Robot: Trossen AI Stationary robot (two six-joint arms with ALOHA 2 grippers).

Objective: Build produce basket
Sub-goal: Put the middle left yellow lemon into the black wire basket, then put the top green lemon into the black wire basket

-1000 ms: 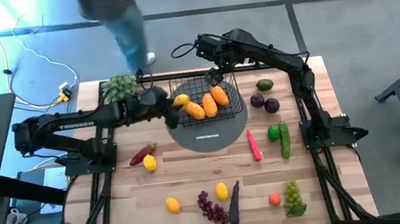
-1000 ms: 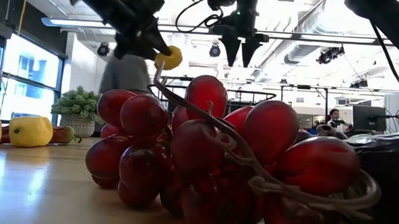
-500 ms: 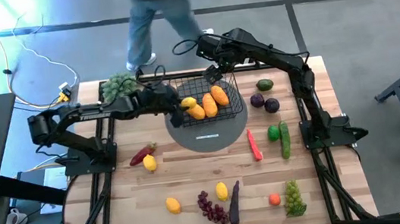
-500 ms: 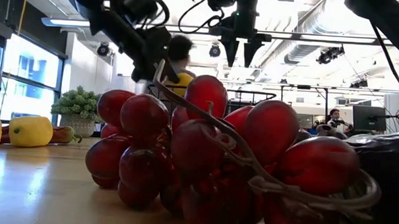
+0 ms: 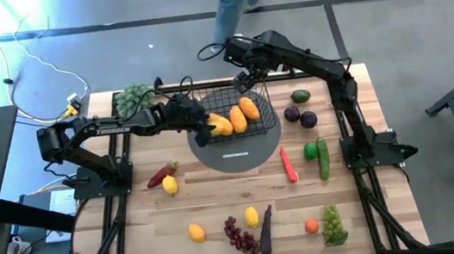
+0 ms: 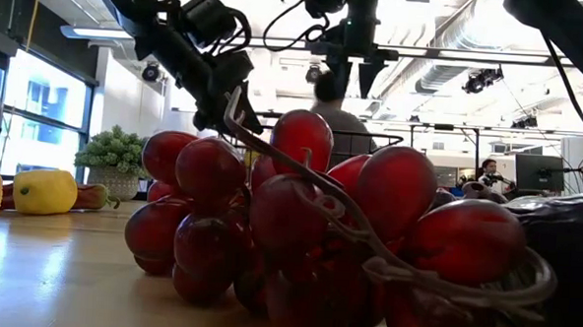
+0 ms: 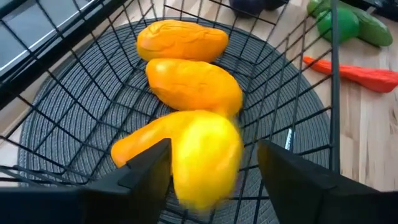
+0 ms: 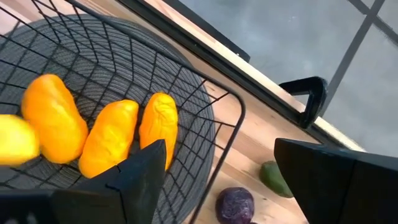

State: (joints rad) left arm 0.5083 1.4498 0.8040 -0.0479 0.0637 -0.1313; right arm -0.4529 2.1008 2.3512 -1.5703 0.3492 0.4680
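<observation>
A lemon (image 7: 205,155) is being released into the basket (image 5: 265,120) at the table's (image 5: 219,206) far middle from the wide-open jaws of the left gripper (image 7: 211,171), beside three mangoes (image 7: 194,84); withdrawal toward remaining produce (image 5: 169,184) is judged next, while the right gripper (image 8: 217,168), jaws open, is held over the basket's far right corner.

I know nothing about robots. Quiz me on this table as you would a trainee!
1. How many orange mangoes lie in the basket?
2. True or false: the right end effector grips a mango.
3. What shows between the fingers of the left end effector? A: a yellow lemon. B: a carrot. C: grapes.
Key: 1 three; 2 false, it is open and empty; 3 A.
</observation>
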